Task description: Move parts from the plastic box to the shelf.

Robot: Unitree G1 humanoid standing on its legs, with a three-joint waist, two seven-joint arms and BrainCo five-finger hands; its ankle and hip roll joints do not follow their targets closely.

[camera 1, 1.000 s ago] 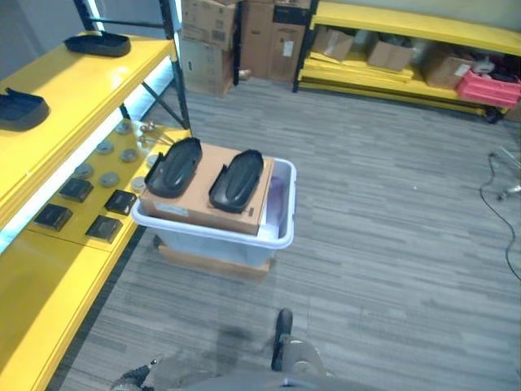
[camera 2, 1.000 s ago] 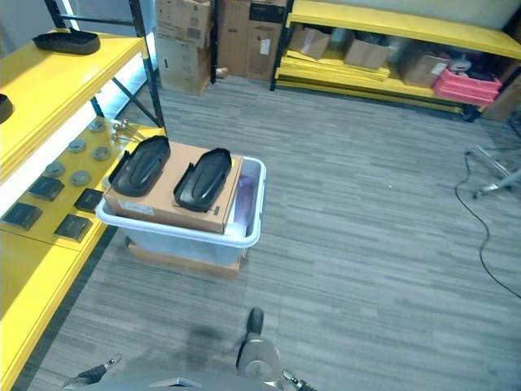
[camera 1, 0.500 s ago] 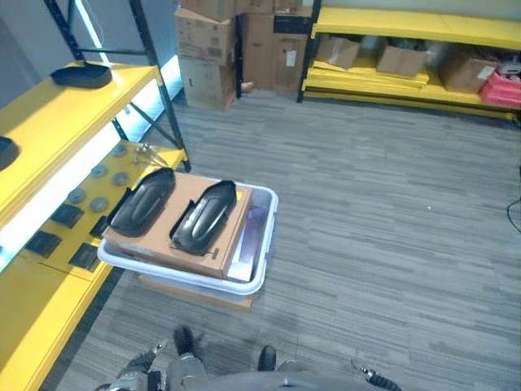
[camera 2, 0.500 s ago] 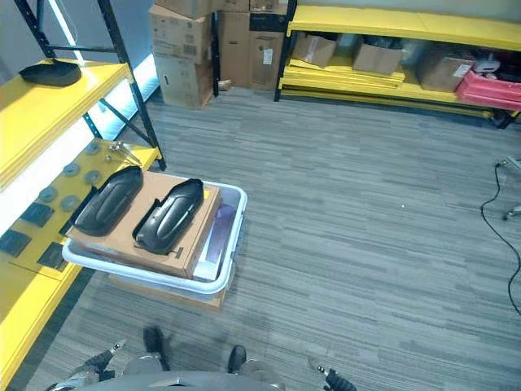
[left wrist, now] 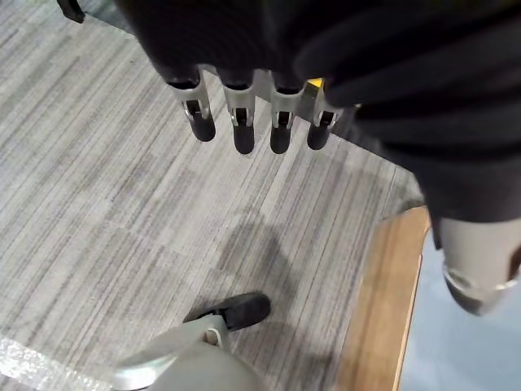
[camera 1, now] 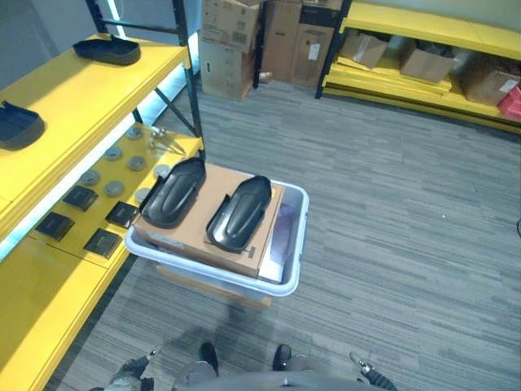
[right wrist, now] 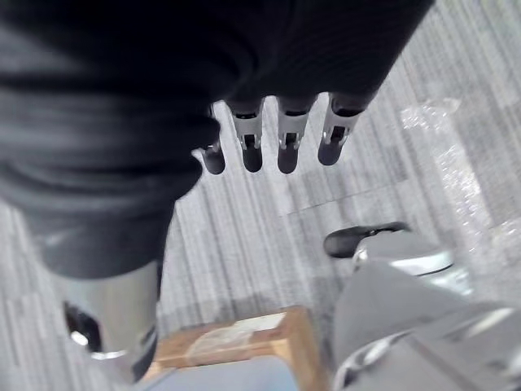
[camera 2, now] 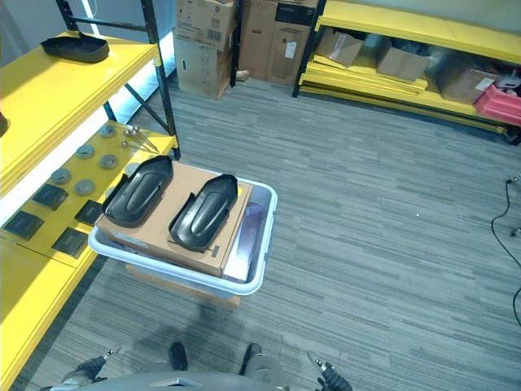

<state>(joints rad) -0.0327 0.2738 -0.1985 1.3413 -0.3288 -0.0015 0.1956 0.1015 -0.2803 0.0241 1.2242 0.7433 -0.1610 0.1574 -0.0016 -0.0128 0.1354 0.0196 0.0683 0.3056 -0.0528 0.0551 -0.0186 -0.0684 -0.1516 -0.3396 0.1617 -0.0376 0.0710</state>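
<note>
A pale plastic box (camera 1: 286, 232) stands on the floor beside the yellow shelf (camera 1: 77, 94). A brown carton fills most of it. Two black moulded parts lie side by side on that carton, one on the left (camera 1: 172, 191) and one on the right (camera 1: 240, 212). Two similar black parts rest on the shelf's top level, one far back (camera 1: 107, 49) and one nearer (camera 1: 16, 124). My left hand (left wrist: 236, 122) hangs low at my side with straight fingers and holds nothing. My right hand (right wrist: 281, 138) hangs the same way, open and well short of the box.
The shelf's lower level (camera 1: 49, 269) carries small black square pieces and grey discs. Flat cardboard (camera 1: 213, 287) lies under the plastic box. Stacked cartons (camera 1: 232, 41) and a second yellow rack (camera 1: 423, 53) stand at the back. Grey carpet stretches to the right.
The whole picture has shifted, so the camera moved. The box and its two parts lie as before. Both hands stay low and hold nothing.
</note>
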